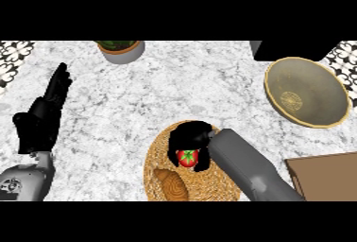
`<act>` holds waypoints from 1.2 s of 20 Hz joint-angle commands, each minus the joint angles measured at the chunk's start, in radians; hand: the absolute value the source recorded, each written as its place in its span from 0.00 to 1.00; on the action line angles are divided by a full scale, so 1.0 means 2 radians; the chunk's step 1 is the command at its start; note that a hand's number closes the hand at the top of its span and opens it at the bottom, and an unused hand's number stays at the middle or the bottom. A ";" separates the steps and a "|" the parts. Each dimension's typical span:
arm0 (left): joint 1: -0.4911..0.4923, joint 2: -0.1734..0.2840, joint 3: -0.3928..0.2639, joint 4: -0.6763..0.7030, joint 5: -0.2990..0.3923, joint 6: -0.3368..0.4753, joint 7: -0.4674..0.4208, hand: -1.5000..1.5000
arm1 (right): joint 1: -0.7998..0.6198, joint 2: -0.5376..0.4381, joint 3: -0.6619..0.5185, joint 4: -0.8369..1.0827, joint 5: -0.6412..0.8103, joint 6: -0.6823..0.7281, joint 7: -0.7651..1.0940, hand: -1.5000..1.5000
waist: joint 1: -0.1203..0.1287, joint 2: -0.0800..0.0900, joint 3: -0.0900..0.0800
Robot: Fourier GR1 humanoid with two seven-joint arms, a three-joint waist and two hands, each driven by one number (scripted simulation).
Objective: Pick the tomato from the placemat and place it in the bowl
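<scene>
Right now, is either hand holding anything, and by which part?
The right hand curls over the tomato from above, on the placemat. The left hand holds nothing.

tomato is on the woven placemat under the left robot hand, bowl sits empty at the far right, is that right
Not quite: the head view shows the right robot hand over the tomato, not the left. The tomato is on the woven placemat, and the bowl sits empty at the far right.

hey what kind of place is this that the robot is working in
Most likely a kitchen counter. The top is grey-white marble-patterned stone. On it lie a woven placemat with a tomato, a wide bowl at the right, and a potted plant at the back edge.
</scene>
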 commanded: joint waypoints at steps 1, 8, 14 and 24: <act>0.036 0.009 0.022 0.001 0.015 -0.027 -0.045 0.50 | 0.010 0.005 -0.010 0.018 0.024 -0.006 -0.025 1.00 | -0.001 0.003 0.000; 0.003 -0.030 -0.003 -0.005 -0.021 0.000 0.002 0.50 | 0.011 0.012 -0.036 0.000 0.017 -0.007 -0.044 1.00 | -0.003 0.002 0.000; 0.027 -0.008 0.030 0.009 -0.015 0.001 -0.003 0.50 | 0.187 -0.067 -0.004 -0.157 0.033 -0.042 0.041 1.00 | -0.050 -0.013 -0.001; 0.050 -0.002 0.051 -0.004 -0.008 0.006 0.001 0.50 | 0.405 -0.135 -0.066 -0.397 -0.075 -0.082 0.050 1.00 | -0.078 -0.016 -0.003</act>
